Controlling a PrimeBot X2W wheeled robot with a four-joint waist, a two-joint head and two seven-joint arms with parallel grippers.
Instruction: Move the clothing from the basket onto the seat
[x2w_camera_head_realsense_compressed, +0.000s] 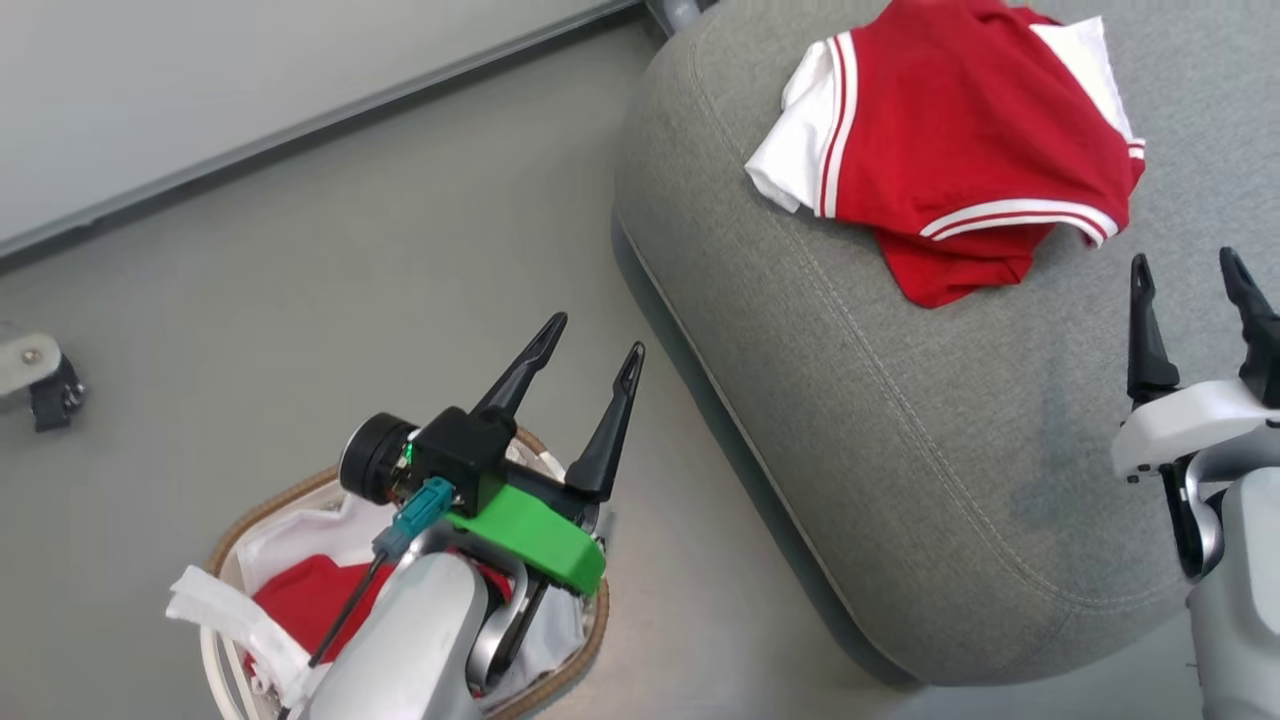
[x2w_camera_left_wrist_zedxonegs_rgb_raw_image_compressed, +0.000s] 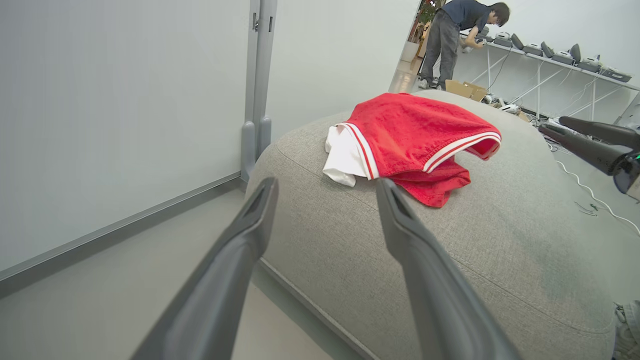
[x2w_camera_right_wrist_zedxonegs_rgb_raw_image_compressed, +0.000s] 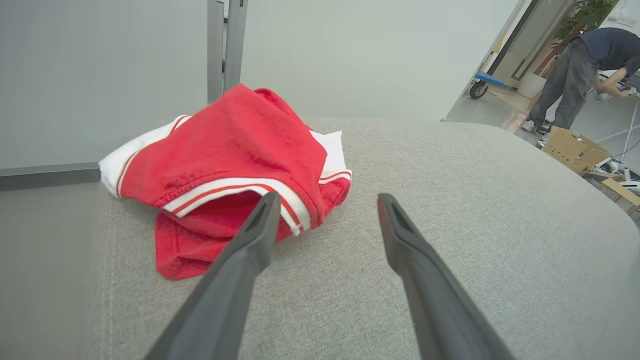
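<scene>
My left arm reaches up from the bottom edge of the head view, pale forearm and green bracket hanging over the basket (x2w_camera_head_realsense_compressed: 262, 508). The left claw (x2w_camera_head_realsense_compressed: 597, 333) points up and to the right, toward the seat (x2w_camera_head_realsense_compressed: 900, 450). Its 2 fingers (x2w_camera_left_wrist_zedxonegs_rgb_raw_image_compressed: 250, 240) are spread wide with nothing between them.

The basket sits on the floor (x2w_camera_head_realsense_compressed: 350, 250) at the lower left, partly hidden under that forearm. Its white liner (x2w_camera_head_realsense_compressed: 215, 600) bunches over the near left rim. Inside lies 1 red garment (x2w_camera_head_realsense_compressed: 310, 595), crumpled against the liner, below and behind the left claw's tips. I cannot tell whether more lies under the arm.

Right of the basket, apart from it, the grey seat takes up the right half of the head view. On its far part lies 1 jersey (x2w_camera_head_realsense_compressed: 960, 130), rumpled, red side up, a white sleeve toward the left and the striped hem toward me. It is well apart from the left claw; in the left wrist view I see it beyond the fingertips.

At the far right, my right arm rises from the lower edge, fingers pointing up. The right claw (x2w_camera_head_realsense_compressed: 1183, 260) hangs over the seat, spread wide and holding nothing. The jersey lies just beyond it and to its left. In the right wrist view the left fingertip (x2w_camera_right_wrist_zedxonegs_rgb_raw_image_compressed: 267, 205) overlaps the hem, and I cannot tell whether they touch.
</scene>
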